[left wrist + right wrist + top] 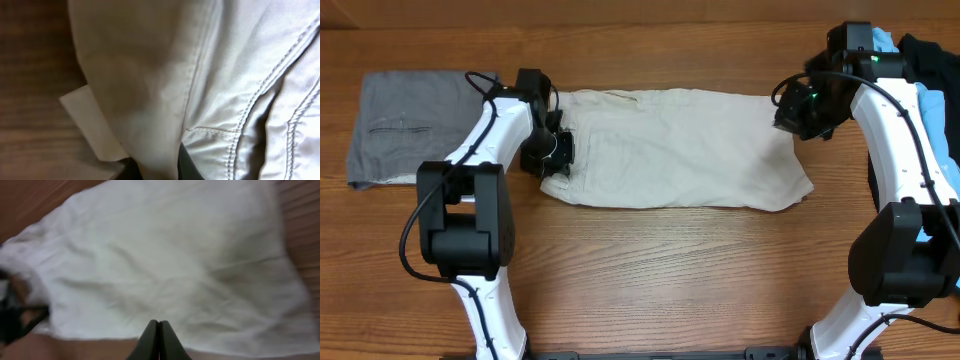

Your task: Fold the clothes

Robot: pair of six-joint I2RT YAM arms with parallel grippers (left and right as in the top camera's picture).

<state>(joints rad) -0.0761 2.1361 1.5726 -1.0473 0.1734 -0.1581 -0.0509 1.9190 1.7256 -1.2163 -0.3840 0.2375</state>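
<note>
The clothes, pale beige shorts (670, 150), lie spread flat across the middle of the table. My left gripper (555, 152) is at their left edge. In the left wrist view it (160, 167) is shut on a fold of the beige cloth (150, 75), with stitched seams to the right and a pale flap (87, 120) sticking out onto the wood. My right gripper (792, 112) hovers at the shorts' upper right corner. In the right wrist view its tips (159, 326) are pressed together over the near edge of the shorts (165, 255), with no cloth seen between them.
A folded grey garment (410, 125) lies at the far left of the table. Blue and dark clothes (920, 65) are piled at the far right, behind the right arm. Bare wood (660, 270) runs along the front.
</note>
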